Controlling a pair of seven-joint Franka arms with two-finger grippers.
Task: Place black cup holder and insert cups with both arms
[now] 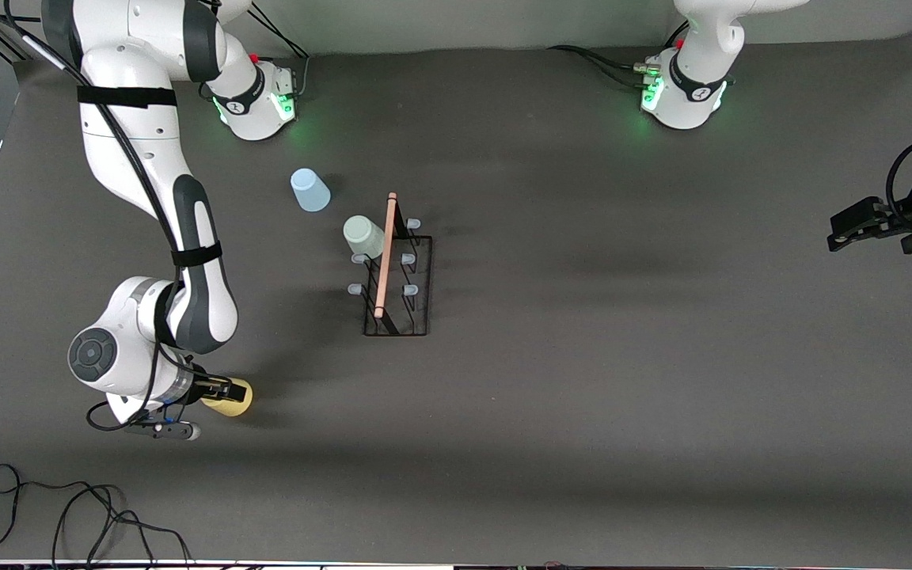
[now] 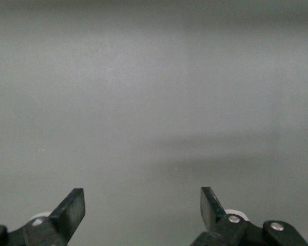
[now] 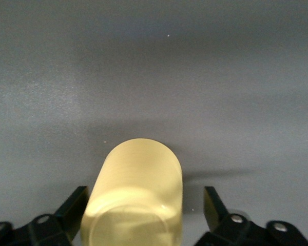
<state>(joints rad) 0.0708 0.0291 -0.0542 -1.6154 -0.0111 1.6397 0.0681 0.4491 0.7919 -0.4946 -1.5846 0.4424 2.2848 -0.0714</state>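
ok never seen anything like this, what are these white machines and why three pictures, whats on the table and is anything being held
They are two robot arms at a dark table. The big picture looks down from across the table; the other two come from cameras on each arm's wrist. On the table stands a black cup holder with a pale green cup on a prong; a light blue cup stands nearby. The right end effector has its open fingers on either side of a yellow cup, not yet clamped. The left end effector waits open at the table's edge, holding nothing.
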